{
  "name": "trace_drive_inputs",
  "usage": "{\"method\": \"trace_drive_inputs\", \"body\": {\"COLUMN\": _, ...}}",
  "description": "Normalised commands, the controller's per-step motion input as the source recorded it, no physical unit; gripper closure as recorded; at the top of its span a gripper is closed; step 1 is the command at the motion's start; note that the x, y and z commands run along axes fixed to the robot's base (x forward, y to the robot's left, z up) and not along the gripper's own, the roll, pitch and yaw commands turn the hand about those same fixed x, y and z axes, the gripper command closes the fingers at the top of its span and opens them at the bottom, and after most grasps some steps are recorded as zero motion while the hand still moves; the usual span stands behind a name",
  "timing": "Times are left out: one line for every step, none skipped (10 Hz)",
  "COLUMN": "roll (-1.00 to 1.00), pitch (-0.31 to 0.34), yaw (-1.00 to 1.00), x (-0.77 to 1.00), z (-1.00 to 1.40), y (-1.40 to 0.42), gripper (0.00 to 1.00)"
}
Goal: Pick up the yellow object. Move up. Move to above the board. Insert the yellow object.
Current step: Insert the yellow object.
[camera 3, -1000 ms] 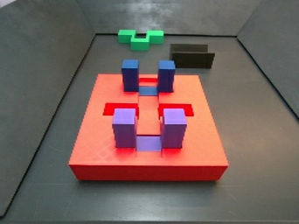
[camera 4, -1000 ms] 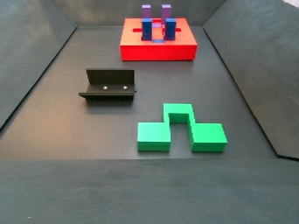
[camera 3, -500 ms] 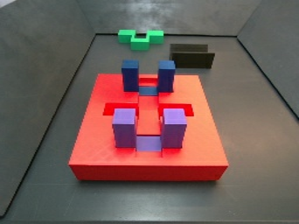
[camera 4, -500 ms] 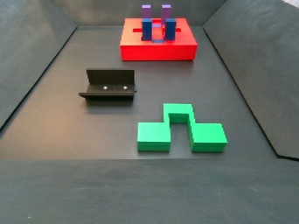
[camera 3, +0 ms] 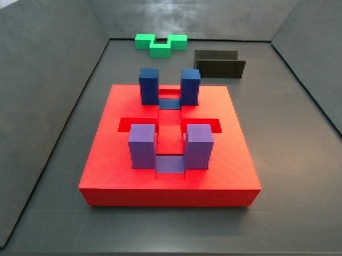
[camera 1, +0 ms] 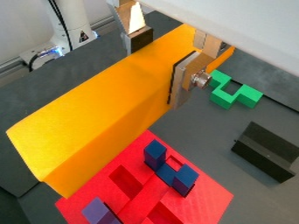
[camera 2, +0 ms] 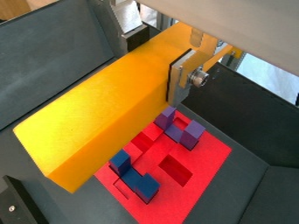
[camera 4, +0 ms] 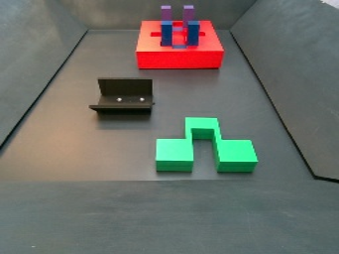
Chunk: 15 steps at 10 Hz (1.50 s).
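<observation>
In both wrist views my gripper [camera 1: 162, 61] [camera 2: 160, 57] is shut on the yellow object [camera 1: 105, 114] [camera 2: 105, 105], a long orange-yellow bar clamped across its width between the silver fingers. The bar hangs high above the board [camera 1: 128, 188] [camera 2: 193, 162], a red slab with slots and blue and purple posts [camera 2: 181, 133]. Both side views show the board [camera 3: 107, 160] [camera 4: 179, 60] on the grey floor with its posts [camera 3: 150, 85] upright. Neither the gripper nor the bar appears in the side views.
A green notched block [camera 1: 233, 90] [camera 3: 163, 42] [camera 4: 201, 149] lies on the floor away from the board. The dark fixture [camera 1: 268, 149] [camera 3: 221, 65] [camera 4: 123, 96] stands between them. Grey walls enclose the floor.
</observation>
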Motion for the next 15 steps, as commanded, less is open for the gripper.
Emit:
{"method": "trace_drive_inputs", "body": {"roll": 0.00, "pitch": -0.023, "yaw": -0.05, "x": 0.28, "z": -0.30, "y": -0.19, "gripper": 1.00}}
{"method": "trace_drive_inputs", "body": {"roll": 0.00, "pitch": -0.067, "yaw": -0.08, "x": 0.54, "z": -0.56, "y": -0.23, "gripper": 1.00}}
{"method": "trace_drive_inputs", "body": {"roll": 0.01, "pitch": -0.069, "yaw": -0.08, "x": 0.69, "z": -0.60, "y": -0.20, "gripper": 1.00}}
{"method": "trace_drive_inputs", "body": {"roll": 0.04, "pitch": -0.066, "yaw": -0.07, "x": 0.71, "z": -0.65, "y": -0.21, "gripper": 1.00}}
{"method": "trace_drive_inputs", "body": {"roll": 0.10, "pitch": -0.053, "yaw": 0.00, "x": 0.57, "z": -0.70, "y": -0.21, "gripper": 1.00}}
{"method": "trace_drive_inputs", "body": {"roll": 0.12, "pitch": -0.050, "yaw": 0.00, "x": 0.40, "z": -0.76, "y": -0.17, "gripper": 1.00}}
{"method": "trace_drive_inputs", "body": {"roll": 0.15, "pitch": -0.044, "yaw": 0.11, "x": 0.24, "z": -0.79, "y": -0.13, "gripper": 1.00}}
{"method": "trace_drive_inputs", "body": {"roll": 0.20, "pitch": -0.011, "yaw": 0.22, "x": 0.16, "z": -0.73, "y": 0.00, "gripper": 1.00}}
{"method": "trace_drive_inputs", "body": {"roll": 0.20, "pitch": 0.000, "yaw": 0.32, "x": 0.20, "z": -0.60, "y": 0.00, "gripper": 1.00}}
{"method": "trace_drive_inputs", "body": {"roll": 0.16, "pitch": 0.000, "yaw": 0.32, "x": 0.17, "z": -0.56, "y": -0.02, "gripper": 1.00}}
{"method": "trace_drive_inputs", "body": {"roll": 0.10, "pitch": 0.000, "yaw": 0.03, "x": -0.06, "z": -0.51, "y": -0.09, "gripper": 1.00}}
{"method": "trace_drive_inputs", "body": {"roll": 0.00, "pitch": 0.000, "yaw": 0.00, "x": -0.11, "z": -0.48, "y": -0.05, "gripper": 1.00}}
{"method": "trace_drive_inputs", "body": {"roll": 0.00, "pitch": 0.003, "yaw": -0.06, "x": -0.25, "z": -0.50, "y": 0.00, "gripper": 1.00}}
{"method": "trace_drive_inputs", "body": {"roll": 0.00, "pitch": 0.020, "yaw": -0.13, "x": -0.36, "z": -0.47, "y": 0.00, "gripper": 1.00}}
{"method": "trace_drive_inputs", "body": {"roll": 0.00, "pitch": 0.059, "yaw": -0.17, "x": -0.38, "z": -0.42, "y": 0.05, "gripper": 1.00}}
